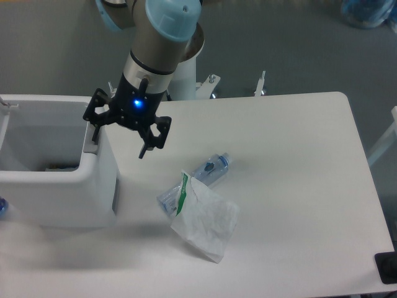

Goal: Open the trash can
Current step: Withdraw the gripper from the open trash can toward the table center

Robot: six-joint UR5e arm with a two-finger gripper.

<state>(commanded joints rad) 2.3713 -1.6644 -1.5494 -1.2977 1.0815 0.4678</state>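
Observation:
The trash can [37,186] is a large white boxy bin at the table's left edge. I look down into its hollow inside, where something dark lies at the bottom. A small grey tab [90,146] shows at the top of its right wall. I cannot make out the flat lid as a separate part. My gripper [119,144] hangs over the bin's right wall with a blue light lit. Its jaws stand apart: the left finger [95,131] is over the inner side by the grey tab, and the right finger [145,149] is outside the bin. It holds nothing.
A clear plastic bottle [209,169] lies on its side on the white table [298,186], partly under a crumpled white bag with green print [205,217]. The arm's white base [186,81] stands at the table's far edge. A dark object [388,268] sits at the front right corner.

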